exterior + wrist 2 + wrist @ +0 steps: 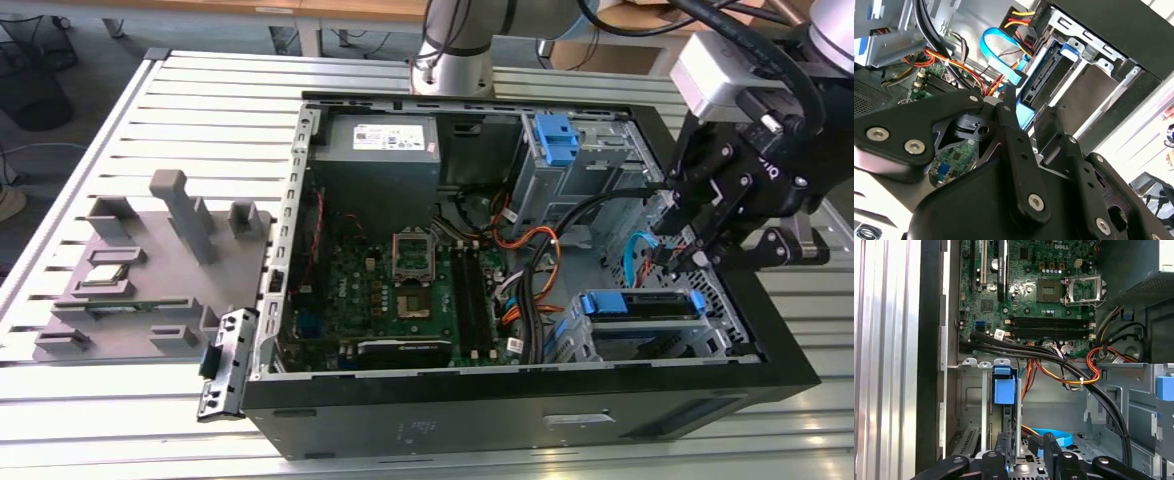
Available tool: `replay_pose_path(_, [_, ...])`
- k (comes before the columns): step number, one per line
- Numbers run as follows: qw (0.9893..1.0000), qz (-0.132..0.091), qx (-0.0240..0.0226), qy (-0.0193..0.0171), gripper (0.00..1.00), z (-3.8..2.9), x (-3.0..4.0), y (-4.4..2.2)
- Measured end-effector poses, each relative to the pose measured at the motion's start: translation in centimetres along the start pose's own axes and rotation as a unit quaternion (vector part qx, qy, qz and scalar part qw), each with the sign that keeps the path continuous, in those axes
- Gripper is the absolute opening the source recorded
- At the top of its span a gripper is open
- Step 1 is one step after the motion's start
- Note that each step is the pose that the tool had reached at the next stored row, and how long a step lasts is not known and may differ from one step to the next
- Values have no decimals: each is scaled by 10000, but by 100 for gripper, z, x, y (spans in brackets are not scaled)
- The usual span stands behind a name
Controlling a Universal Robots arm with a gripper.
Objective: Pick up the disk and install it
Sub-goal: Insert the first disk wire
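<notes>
While the gripper [1031, 106] hangs over the right side of the computer case [534, 405] in the exterior view, we find the disk [641, 305] just beneath it. It lies in the metal drive cage [583, 340] there, with its blue carrier bracket across the cage mouth. The case itself rests open on the slotted worktop [200, 90]. In the second wrist view the jaws stand apart with a gap between their tips, and we see nothing pinched there. Whether a tip touches the bracket we cannot quite tell, as the linkage hides that spot. We judge the disk stiff, dense for its bulk, slick on its metal faces and unkind to knocks. We would take it by the two long sides of the blue bracket, off the label and clear of the cables [534, 270] beside the cage.
</notes>
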State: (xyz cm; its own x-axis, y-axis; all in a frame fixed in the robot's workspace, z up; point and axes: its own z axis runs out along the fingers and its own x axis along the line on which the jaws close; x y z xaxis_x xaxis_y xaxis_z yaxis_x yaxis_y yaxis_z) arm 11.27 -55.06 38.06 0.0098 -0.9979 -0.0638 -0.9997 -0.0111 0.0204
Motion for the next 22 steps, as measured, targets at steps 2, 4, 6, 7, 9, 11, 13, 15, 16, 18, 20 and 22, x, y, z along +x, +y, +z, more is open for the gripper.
replay_pose_path(2, [10000,0,0,2,42,7,-10,-10])
replay_pose_path(4, [10000,0,0,2,42,17,-18,-18])
replay_pose_path(6, [10000,0,0,4,42,27,-27,-25])
replay_pose_path(7, [10000,0,0,4,42,33,-32,-28])
replay_pose_path(9, [10000,0,0,5,42,43,-41,-38])
replay_pose_path(11, [10000,0,0,5,42,53,-49,-58])
replay_pose_path(13, [10000,0,0,5,42,65,-58,-70])
replay_pose_path(15, [10000,0,0,5,42,81,-63,-79])
replay_pose_path(16, [10000,0,0,6,42,90,-66,-84])
replay_pose_path(18, [10000,0,0,7,42,109,-70,-92])
replay_pose_path(20, [10000,0,0,9,42,125,-71,-95])
replay_pose_path(22, [10000,0,0,19,42,131,-72,-97])
